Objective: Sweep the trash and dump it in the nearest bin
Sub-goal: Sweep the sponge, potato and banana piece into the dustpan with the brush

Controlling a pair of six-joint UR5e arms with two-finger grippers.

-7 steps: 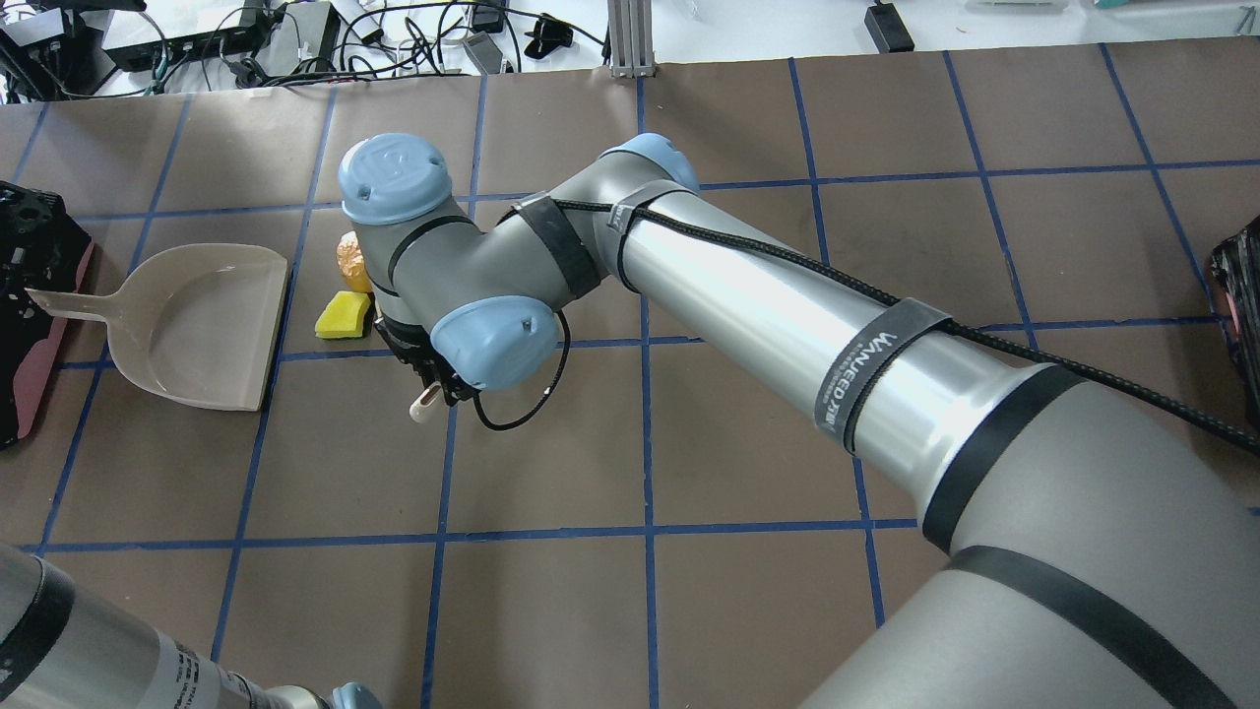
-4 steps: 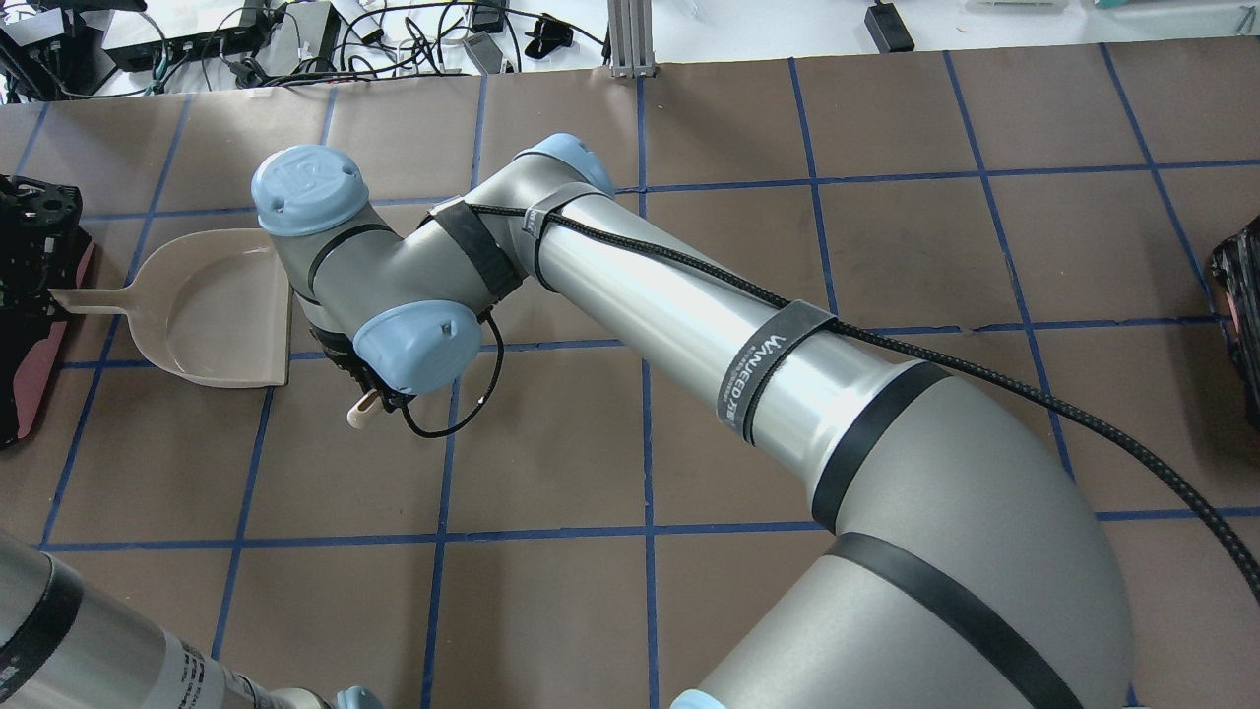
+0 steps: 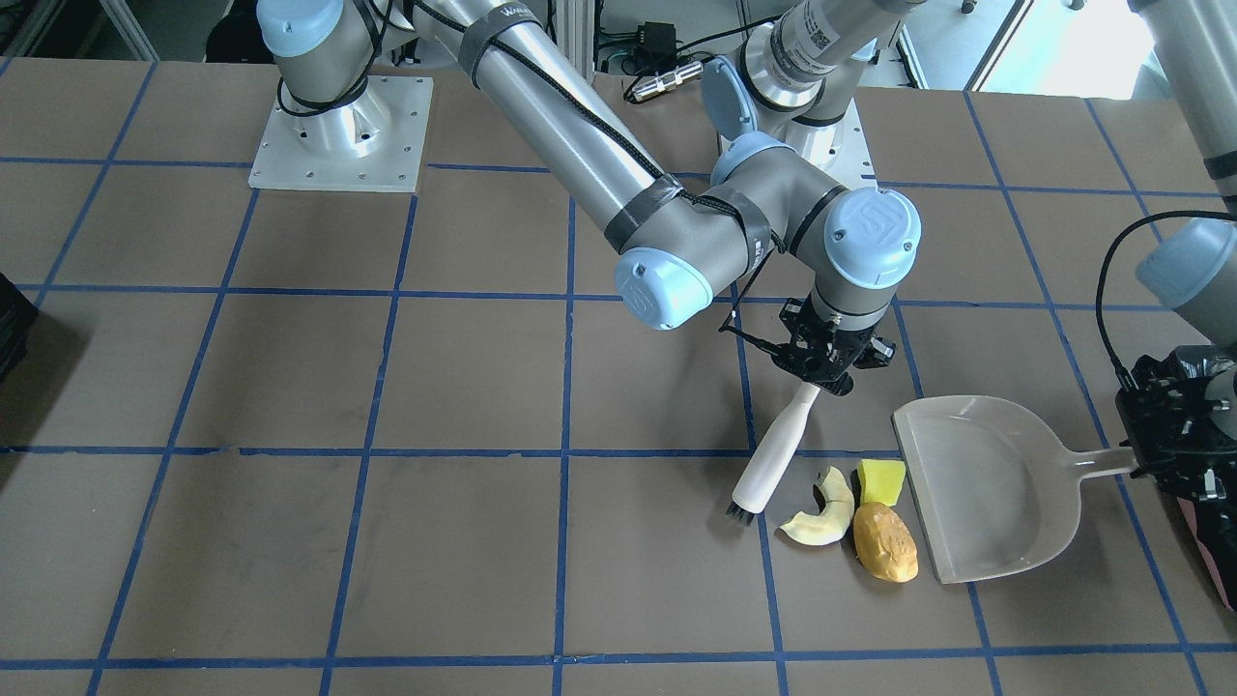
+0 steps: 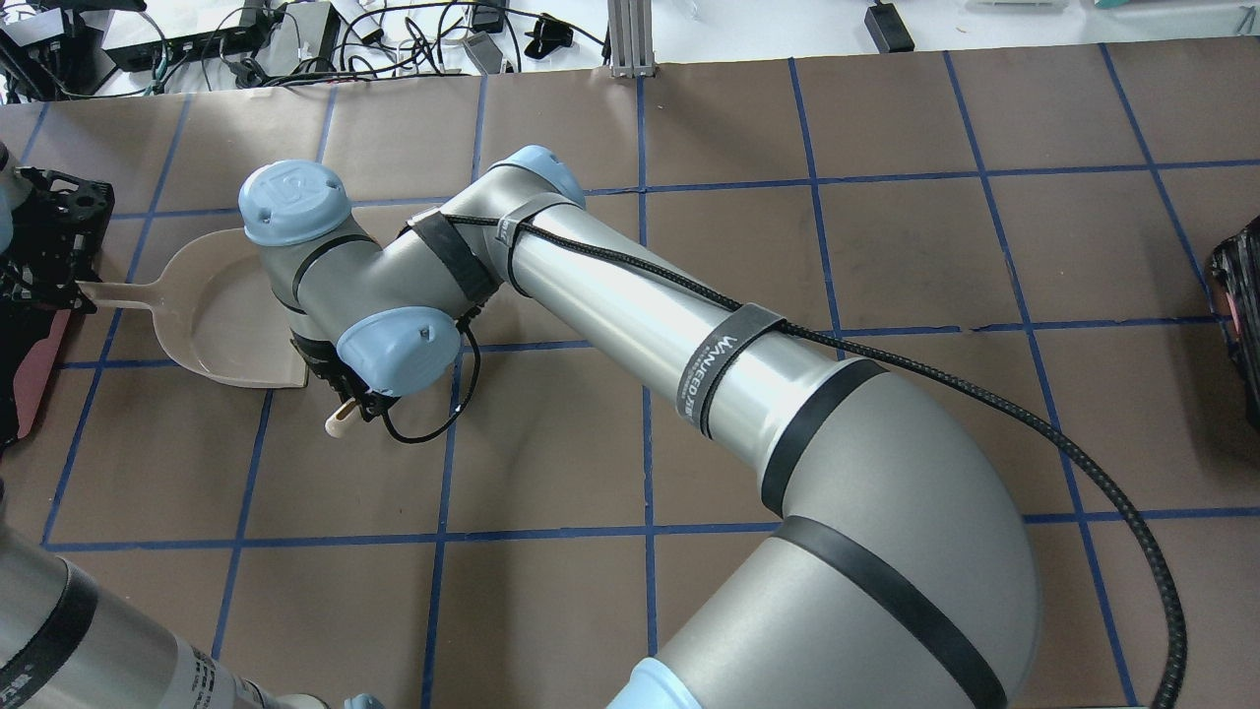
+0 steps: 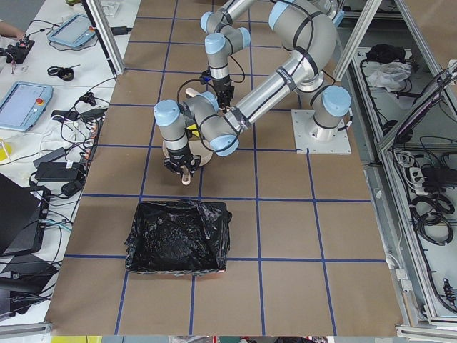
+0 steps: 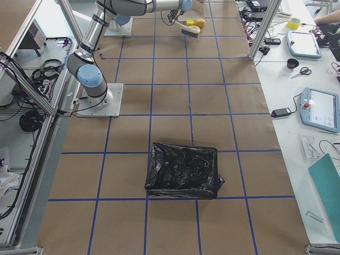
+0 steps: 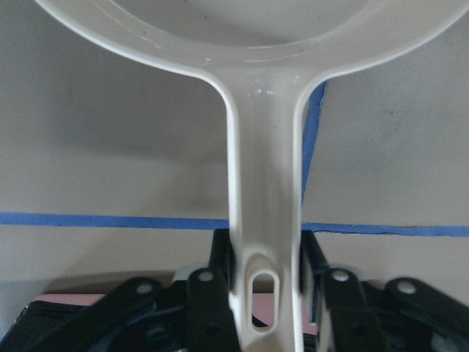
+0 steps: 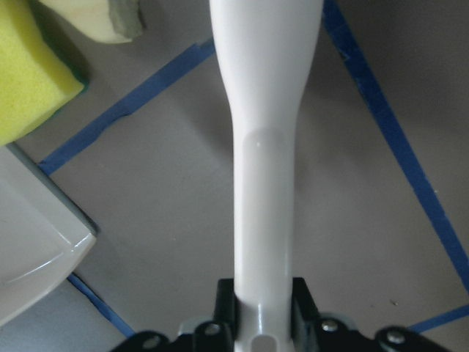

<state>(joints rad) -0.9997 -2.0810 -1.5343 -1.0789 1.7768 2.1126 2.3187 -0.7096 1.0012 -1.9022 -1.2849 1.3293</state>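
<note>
Brown matte paper covers the table, with a blue tape grid on it. The brush is smooth white plastic with a tapered handle and a short black bristle tuft. The dustpan is glossy beige plastic, a shallow scoop with a flat lip and a slotted handle.

The right arm reaches across into the robot's left half with its wrist pointing down. The right gripper is clamped on the top end of the brush handle. The brush is slanted, bristles down at the paper.

The left gripper is closed on the dustpan handle. The pan is tilted, handle raised, lip facing the trash.

All three trash pieces sit on the paper between the bristles and the lip:
- The melon slice is a pale crescent, nearest the bristles but a little apart from them.
- The yellow wedge is spongy-looking and sits just beside the lip.
- The potato lump is orange-brown and rough, also just beside the lip. I cannot tell whether it touches the slice.

The bin has a crinkly glossy black bag lining and a pink side. It sits at the table's left end, near the dustpan handle.
</note>
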